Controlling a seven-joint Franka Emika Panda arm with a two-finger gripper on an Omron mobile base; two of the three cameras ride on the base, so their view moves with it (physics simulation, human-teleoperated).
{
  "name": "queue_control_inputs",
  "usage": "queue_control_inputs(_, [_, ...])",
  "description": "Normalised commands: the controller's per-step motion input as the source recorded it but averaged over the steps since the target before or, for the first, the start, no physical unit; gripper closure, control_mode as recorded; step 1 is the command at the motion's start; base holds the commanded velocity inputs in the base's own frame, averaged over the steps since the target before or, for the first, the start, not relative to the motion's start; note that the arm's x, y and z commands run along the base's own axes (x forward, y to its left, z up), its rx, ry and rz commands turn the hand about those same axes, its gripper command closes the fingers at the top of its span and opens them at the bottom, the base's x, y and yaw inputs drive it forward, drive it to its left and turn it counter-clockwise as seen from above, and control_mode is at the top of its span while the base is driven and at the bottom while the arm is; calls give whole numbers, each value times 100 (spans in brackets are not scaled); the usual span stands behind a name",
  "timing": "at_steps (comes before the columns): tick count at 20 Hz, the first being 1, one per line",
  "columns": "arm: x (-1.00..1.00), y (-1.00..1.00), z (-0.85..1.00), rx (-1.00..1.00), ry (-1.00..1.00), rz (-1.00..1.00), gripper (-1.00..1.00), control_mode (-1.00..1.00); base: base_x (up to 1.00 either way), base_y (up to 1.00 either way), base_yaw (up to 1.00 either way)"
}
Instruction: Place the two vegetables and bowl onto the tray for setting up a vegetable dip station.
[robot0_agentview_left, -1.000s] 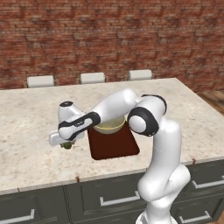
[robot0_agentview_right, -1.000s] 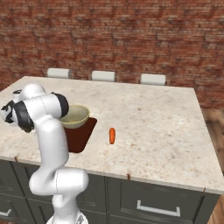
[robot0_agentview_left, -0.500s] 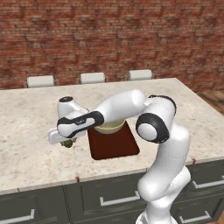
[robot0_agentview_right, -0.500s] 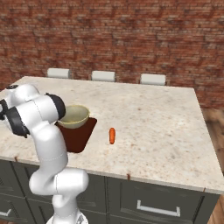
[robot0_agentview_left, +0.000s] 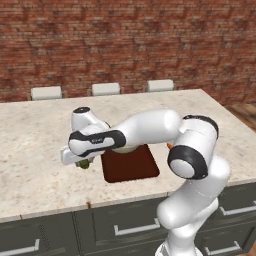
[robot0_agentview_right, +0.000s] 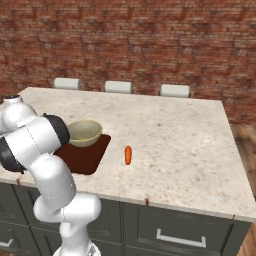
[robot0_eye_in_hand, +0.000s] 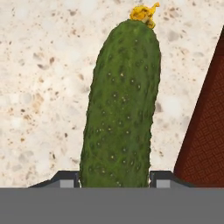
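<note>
The dark-green cucumber (robot0_eye_in_hand: 120, 109) is held lengthwise a little above the speckled counter just left of the tray, its yellow tip pointing away from the hand. My gripper (robot0_eye_in_hand: 114, 177) is shut on the cucumber, a fingertip pressed against each side of its near end. In the left base view the gripper (robot0_agentview_left: 79, 160) hangs low over the cucumber (robot0_agentview_left: 83, 163), beside the reddish-brown tray (robot0_agentview_left: 131, 167). The cream bowl (robot0_agentview_right: 84, 132) sits on the far end of the tray (robot0_agentview_right: 82, 157). The orange carrot (robot0_agentview_right: 128, 155) lies on the counter to the tray's right.
The tray's dark edge (robot0_eye_in_hand: 205, 131) runs close along the cucumber's right side. Three white chair backs (robot0_agentview_right: 118, 87) stand behind the island's far edge. A brick wall rises behind them. My arm's forearm (robot0_agentview_left: 145, 127) spans over the bowl and tray.
The arm's elbow and shoulder links have swung round toward the cameras, while the hand has risen a little and moved right toward the tray with the cucumber. Bowl, tray and carrot have not moved.
</note>
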Motion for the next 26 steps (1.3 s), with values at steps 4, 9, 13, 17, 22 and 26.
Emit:
queue_control_inputs(4, [-35, -32, 15, 0, 0, 17, 100, -100, 0, 0, 0])
queue_control_inputs(9, [-34, -32, 12, 0, 0, 27, 100, -100, 0, 0, 0])
queue_control_inputs(13, [-31, -35, 8, 0, 0, 29, 100, -100, 0, 0, 0])
queue_control_inputs(17, [-20, -34, 12, 0, 0, 27, 100, -100, 0, 0, 0])
queue_control_inputs(22, [-7, -37, 11, 0, -3, 23, 100, -100, 0, 0, 0])
queue_control_inputs(26, [-10, -35, 11, 0, -8, 27, 100, -100, 0, 0, 0])
